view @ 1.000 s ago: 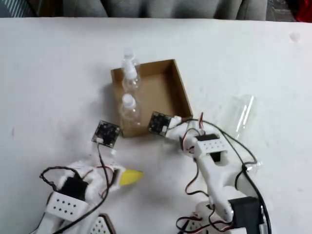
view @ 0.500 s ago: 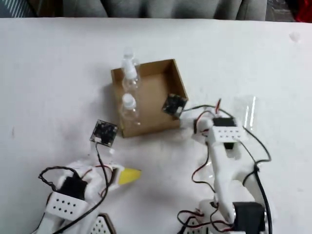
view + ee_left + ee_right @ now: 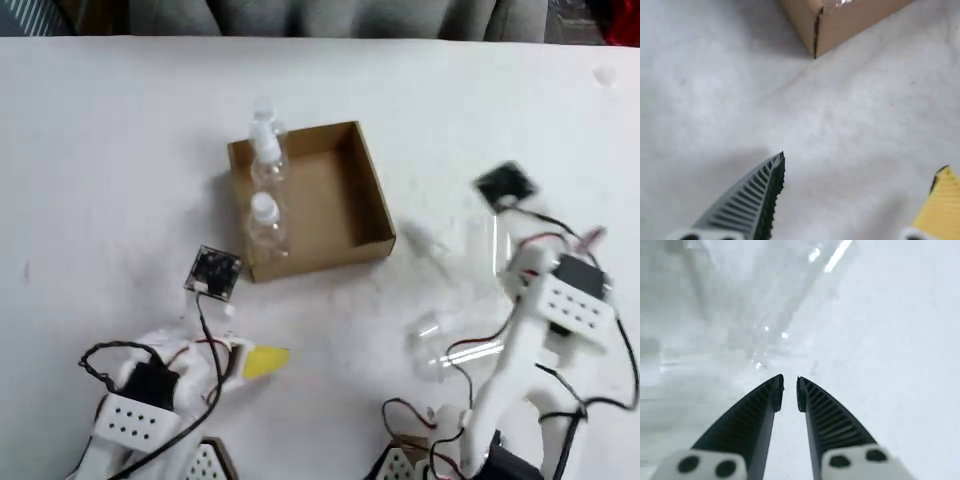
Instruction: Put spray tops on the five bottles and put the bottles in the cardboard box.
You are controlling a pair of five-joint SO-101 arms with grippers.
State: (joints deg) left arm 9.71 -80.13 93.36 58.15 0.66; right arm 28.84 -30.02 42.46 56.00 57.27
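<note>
The cardboard box (image 3: pixel 330 195) lies open in the middle of the table. Three clear bottles with white spray tops (image 3: pixel 266 222) stand in a row at its left wall; the farthest one (image 3: pixel 262 117) looks to be at or just beyond the back wall. A clear bottle (image 3: pixel 497 243) lies on the table right of the box and shows as a blur (image 3: pixel 750 305) just ahead of my right gripper (image 3: pixel 789 382), which is shut with nothing in it. My left gripper (image 3: pixel 861 165) is open over bare table before the box's corner (image 3: pixel 815 35).
The right arm (image 3: pixel 550 305) stretches over the table's right side with its wires trailing. The left arm (image 3: pixel 140 405) sits at the near left, its yellow finger (image 3: pixel 266 362) pointing right. A faint clear shape (image 3: pixel 430 345) lies near the right arm's base.
The right arm has swung from the box's front right corner out to the right, up to the lying clear bottle. The left arm has kept still.
</note>
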